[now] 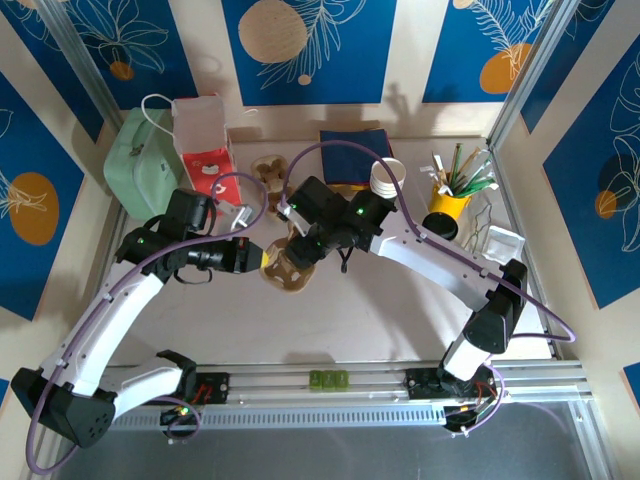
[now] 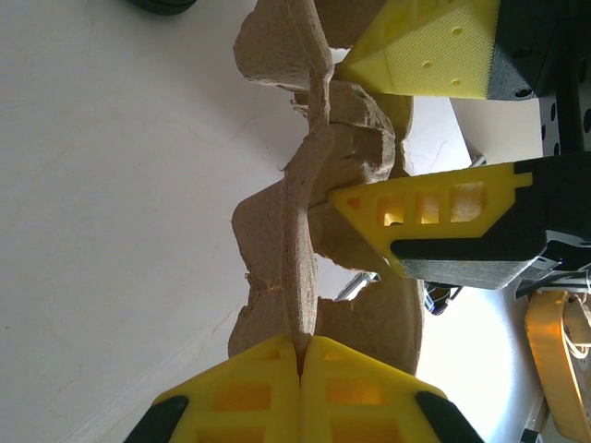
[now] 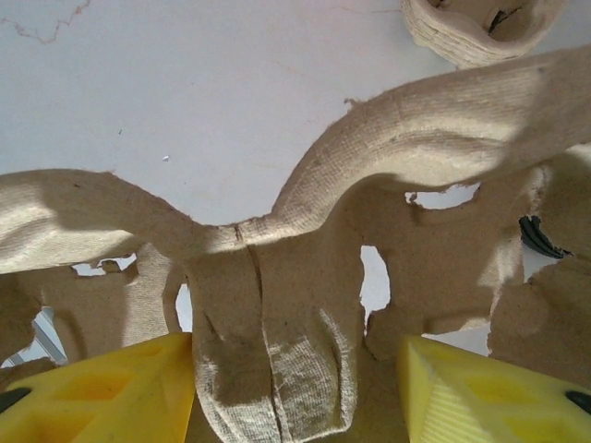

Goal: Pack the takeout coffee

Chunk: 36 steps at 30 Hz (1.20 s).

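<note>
— At the back left of the surface [image 1: 350,320], can you read anything on that red-and-white bag [image 1: 205,150]?

— No. It has a white mark on its red panel, too small for me to read.

— Where is the takeout coffee [image 1: 440,226]?

— It stands at the right with its black lid on, just in front of the yellow cup [image 1: 447,205] of sticks. It is beside my right forearm and well apart from both my tools.

— And the tools?

— They meet mid-surface at the pulp cup carrier [image 1: 285,275]. My left tool [image 2: 300,351] is closed tight, its tips pinching the carrier's rim. My right tool [image 3: 297,341] has its fingers apart, one on each side of the carrier's middle ridge. Whether they squeeze that ridge I cannot tell.
</note>
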Available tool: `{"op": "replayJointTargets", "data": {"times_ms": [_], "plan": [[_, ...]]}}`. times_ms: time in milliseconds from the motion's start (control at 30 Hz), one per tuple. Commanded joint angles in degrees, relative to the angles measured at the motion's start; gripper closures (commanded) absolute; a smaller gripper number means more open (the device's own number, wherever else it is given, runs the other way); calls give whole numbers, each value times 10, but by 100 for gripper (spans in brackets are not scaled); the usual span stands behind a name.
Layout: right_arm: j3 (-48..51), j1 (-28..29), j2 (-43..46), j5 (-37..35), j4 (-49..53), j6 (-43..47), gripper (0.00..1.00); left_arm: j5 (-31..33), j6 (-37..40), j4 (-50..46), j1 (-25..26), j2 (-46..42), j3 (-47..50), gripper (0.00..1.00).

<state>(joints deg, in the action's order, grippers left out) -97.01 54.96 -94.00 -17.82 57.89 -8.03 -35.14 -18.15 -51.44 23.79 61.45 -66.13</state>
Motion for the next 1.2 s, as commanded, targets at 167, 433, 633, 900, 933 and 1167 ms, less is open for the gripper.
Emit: {"op": "replayJointTargets", "data": {"times_ms": [167, 433, 633, 900, 933, 1167], "plan": [[9, -6, -12, 29, -10, -4, 47, -9, -6, 13, 4, -1, 1, 94], [9, -9, -16, 31, -15, -8, 39, -9, -7, 14, 4, 2, 0, 94], [14, -13, -9, 37, -22, -7, 47, -7, -6, 14, 4, 5, 0, 94], [24, -18, -1, 44, -26, -5, 55, -8, -7, 16, 4, 7, 2, 94], [25, -19, 0, 44, -26, -6, 56, -8, -7, 16, 4, 7, 3, 94], [32, -21, 1, 49, -23, -4, 63, -8, -12, 24, 4, 7, 2, 87]]}}
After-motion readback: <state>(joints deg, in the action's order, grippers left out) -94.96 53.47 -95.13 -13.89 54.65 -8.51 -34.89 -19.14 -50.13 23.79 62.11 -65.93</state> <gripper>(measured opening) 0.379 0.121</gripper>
